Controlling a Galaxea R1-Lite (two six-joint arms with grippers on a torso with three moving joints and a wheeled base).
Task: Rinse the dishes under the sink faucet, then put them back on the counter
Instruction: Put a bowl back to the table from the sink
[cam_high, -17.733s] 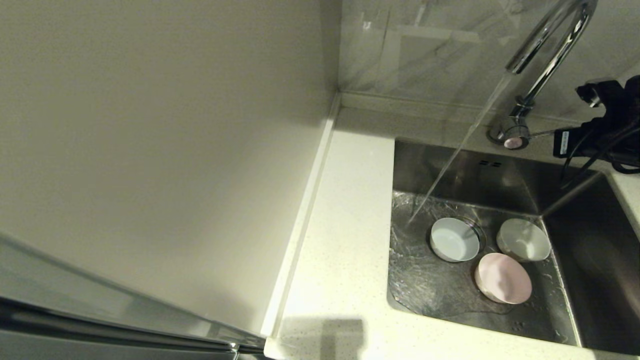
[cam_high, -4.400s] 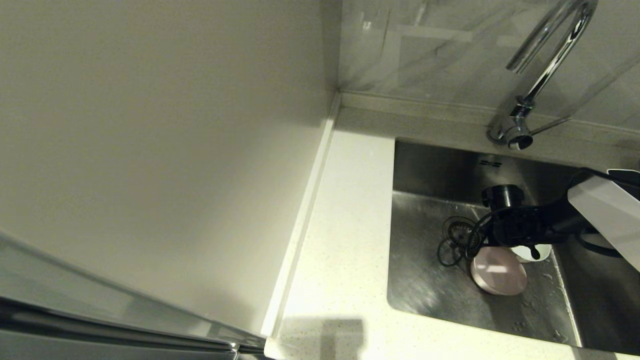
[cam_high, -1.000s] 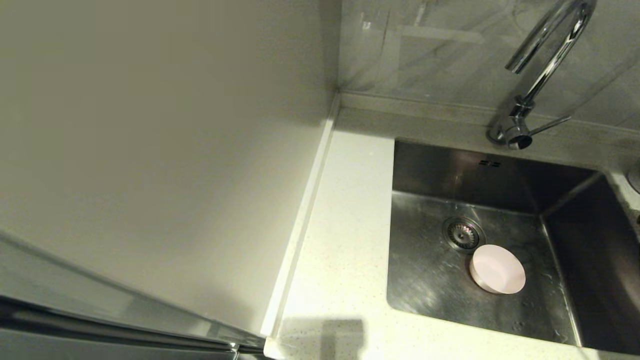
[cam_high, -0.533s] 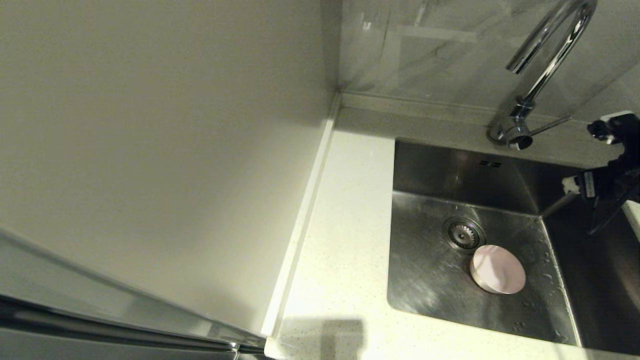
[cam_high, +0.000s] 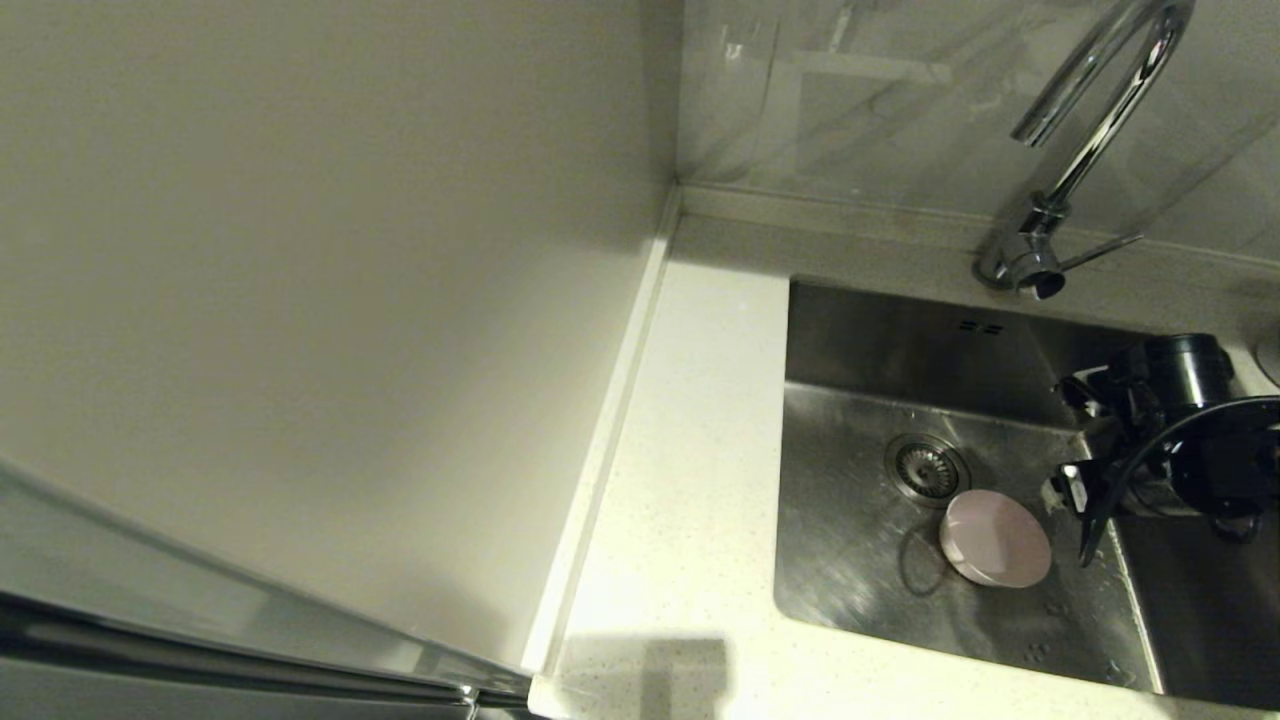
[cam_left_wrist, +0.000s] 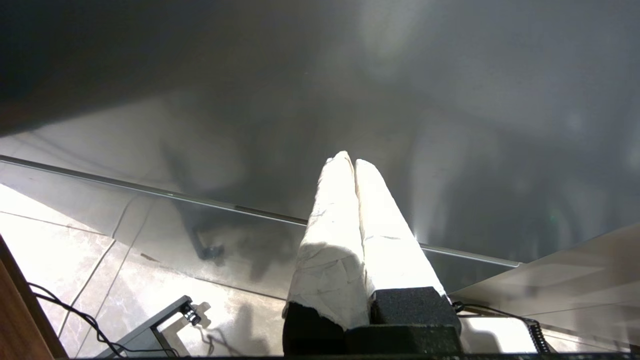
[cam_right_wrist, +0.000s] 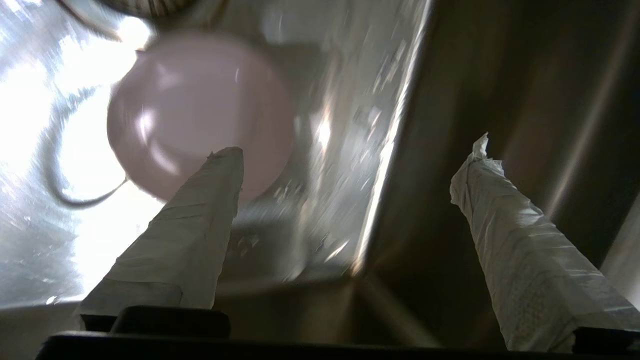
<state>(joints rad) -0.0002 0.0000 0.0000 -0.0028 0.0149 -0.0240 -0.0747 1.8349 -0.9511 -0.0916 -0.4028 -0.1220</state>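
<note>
One of the dishes, a pale pink bowl (cam_high: 995, 538), lies on the floor of the steel sink (cam_high: 850, 570), just right of the drain strainer (cam_high: 925, 465). My right arm's black wrist (cam_high: 1170, 440) hangs over the sink's right side, close to the bowl. In the right wrist view my right gripper (cam_right_wrist: 355, 145) is open and empty, and the pink bowl (cam_right_wrist: 200, 110) lies just beyond one fingertip (cam_right_wrist: 225, 165). No water comes from the chrome faucet (cam_high: 1090, 130). My left gripper (cam_left_wrist: 350, 160) is shut and empty, parked away from the sink.
The off-white counter (cam_high: 690, 480) runs along the sink's left side, bounded by a cream wall panel (cam_high: 350, 300) and a low back edge (cam_high: 830, 205). The faucet's side lever (cam_high: 1100, 250) points right. A black cable (cam_high: 1100, 510) dangles from my right wrist.
My right arm, partly in view at the sink's right edge a second ago, has moved further in and dropped into the sink beside the pink bowl. The bowl has not moved.
</note>
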